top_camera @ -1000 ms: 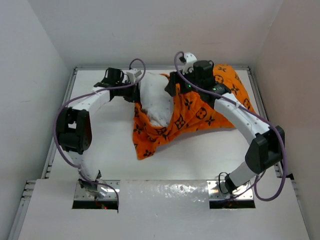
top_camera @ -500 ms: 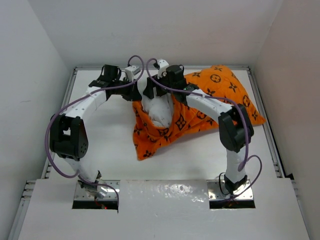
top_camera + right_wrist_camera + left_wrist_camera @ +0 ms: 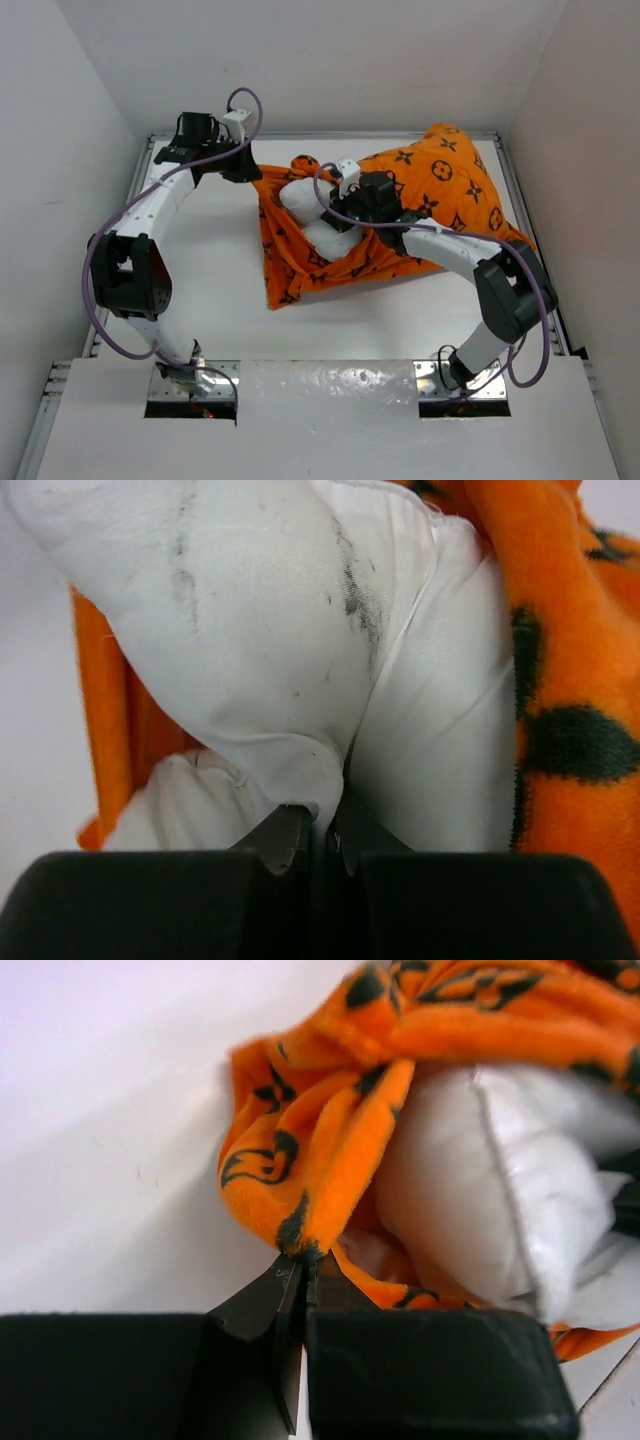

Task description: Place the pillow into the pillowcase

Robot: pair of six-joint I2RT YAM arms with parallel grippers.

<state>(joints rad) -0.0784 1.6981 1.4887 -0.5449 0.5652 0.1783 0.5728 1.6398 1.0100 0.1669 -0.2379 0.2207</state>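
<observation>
Your pillow (image 3: 303, 200) sits partly inside the pillowcase (image 3: 440, 180) toward 12 o'clock on the table (image 3: 210, 270), white end bulging from the mouth facing 9 o'clock, where your right gripper (image 3: 335, 222) is clamped on pillow fabric and your left gripper (image 3: 252, 172) pinches the case's rim.

desk (image 3: 200, 280): white, flat, walled on three sides.
on desk: orange pillowcase (image 3: 440, 190), crumpled, far centre to far right.
in pillowcase mouth: white pillow (image 3: 300, 198), partly out, at its left end.
</observation>
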